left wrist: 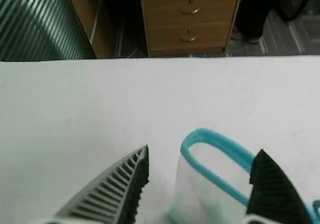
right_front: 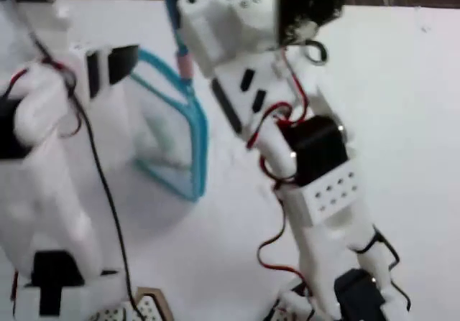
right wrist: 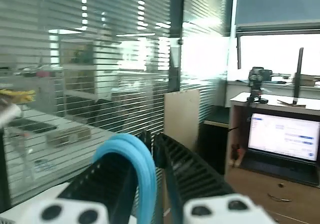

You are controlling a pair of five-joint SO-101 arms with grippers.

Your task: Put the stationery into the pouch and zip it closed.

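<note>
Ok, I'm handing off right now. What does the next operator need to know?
Left gripper: open, fingers either side of the teal rim of the pouch, which stands upright on the table.
Right gripper: raised near the pouch, shut on its blue strap.
Done: strap gripped.
Left: put the stationery in the pouch if it isn't in yet, then zip it closed. Pouch contents can't be made out.

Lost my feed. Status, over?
Left gripper jaws open astride pouch rim. Right gripper shut on pouch's blue strap, off the table. Pouch upright.
</note>
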